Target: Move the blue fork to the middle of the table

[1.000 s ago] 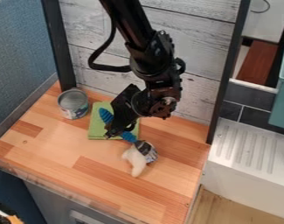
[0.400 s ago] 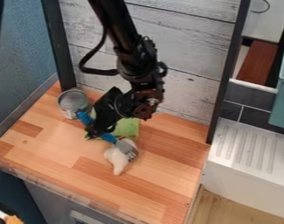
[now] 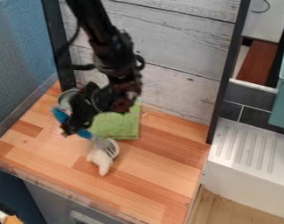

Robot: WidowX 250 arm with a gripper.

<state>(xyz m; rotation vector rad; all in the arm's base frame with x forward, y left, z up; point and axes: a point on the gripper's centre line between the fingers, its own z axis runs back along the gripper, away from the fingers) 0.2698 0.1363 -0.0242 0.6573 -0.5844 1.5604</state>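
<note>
- Hand [image 3: 68,130] is gripping blue fork [image 3: 84,133], closed around its handle.
- Long axis is slanting down-right in view, tines pointing toward the counter's [image 3: 158,168] middle.

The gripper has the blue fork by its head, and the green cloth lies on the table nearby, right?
Not quite: the camera view shows the gripper holding the blue fork by its handle, not its head. The green cloth does lie on the table nearby.
</note>
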